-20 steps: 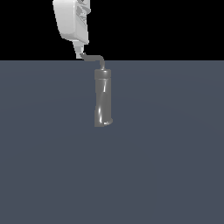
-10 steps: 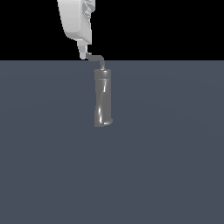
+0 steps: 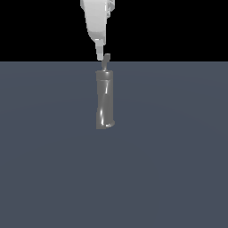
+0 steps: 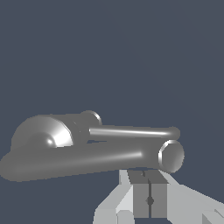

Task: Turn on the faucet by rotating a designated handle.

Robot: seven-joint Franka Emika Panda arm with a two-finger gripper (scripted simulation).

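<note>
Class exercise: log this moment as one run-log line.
gripper: shut, empty | position: beside handle, above faucet | contact: unclear | turn-on: cannot tell

The faucet [image 3: 105, 100], a glossy dark grey, slightly waisted column, stands upright mid-table, its thin grey handle [image 3: 106, 61] rising from the collar at its top, tip tilted toward the exterior view's right.

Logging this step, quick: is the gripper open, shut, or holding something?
Gripper: shut, fingers pressed together with nothing between them, right beside the faucet and its handle, gripping neither.
</note>
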